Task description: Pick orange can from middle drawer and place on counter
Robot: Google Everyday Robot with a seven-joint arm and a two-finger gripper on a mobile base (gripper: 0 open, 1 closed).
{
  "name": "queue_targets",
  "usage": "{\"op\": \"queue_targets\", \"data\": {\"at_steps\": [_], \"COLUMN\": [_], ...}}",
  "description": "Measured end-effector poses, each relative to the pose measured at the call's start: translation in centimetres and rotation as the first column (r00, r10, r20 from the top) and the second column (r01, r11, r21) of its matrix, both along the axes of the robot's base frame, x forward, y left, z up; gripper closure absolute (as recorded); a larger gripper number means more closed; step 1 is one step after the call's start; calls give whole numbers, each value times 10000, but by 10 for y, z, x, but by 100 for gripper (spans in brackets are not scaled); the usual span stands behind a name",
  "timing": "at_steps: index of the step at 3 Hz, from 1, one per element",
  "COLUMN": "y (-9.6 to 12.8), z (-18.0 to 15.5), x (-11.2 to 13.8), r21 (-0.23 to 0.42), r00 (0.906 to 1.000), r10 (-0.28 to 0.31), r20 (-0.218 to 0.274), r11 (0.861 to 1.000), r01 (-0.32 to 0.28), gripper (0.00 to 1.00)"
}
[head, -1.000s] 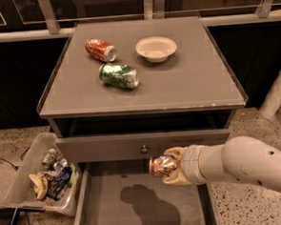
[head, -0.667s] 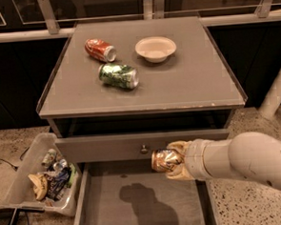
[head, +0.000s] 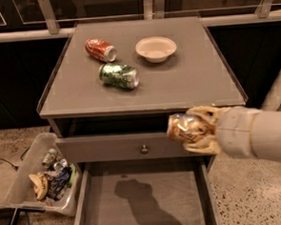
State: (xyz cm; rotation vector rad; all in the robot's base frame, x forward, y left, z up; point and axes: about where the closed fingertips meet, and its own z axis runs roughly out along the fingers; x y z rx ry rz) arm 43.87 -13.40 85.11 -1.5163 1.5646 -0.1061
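The counter (head: 186, 83) now has the load level with its front edge. In the last second I lifted it up and to the right, clear of the open middle drawer (head: 184, 197). The gripper (head: 193, 129) is clamped around the orange can (head: 182, 128). Extraction is complete and placement remains. The bowl (head: 156, 48), green-and-white can (head: 119, 75) and red can (head: 100, 50) lie further back, leaving the near right bare.

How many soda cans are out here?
3: a red can and a green-and-white can on the counter, an orange can in the pincer above the open drawer. The floor bin may hide more.
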Motion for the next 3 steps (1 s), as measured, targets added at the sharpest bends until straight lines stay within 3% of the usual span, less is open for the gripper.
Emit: {"op": "queue_targets", "data": {"at_steps": [1, 2, 3], "y": [-22, -19, -19], "z": [80, 82, 89], "x": [-1, -1, 24], "r21": [461, 418, 1180], "r00": [9908, 9901, 9846], "r10": [367, 391, 396], "r20": [1299, 1345, 1704], "r11": [9980, 9981, 9912], "r01": [-430, -451, -603], "gripper": [100, 100, 100]}}
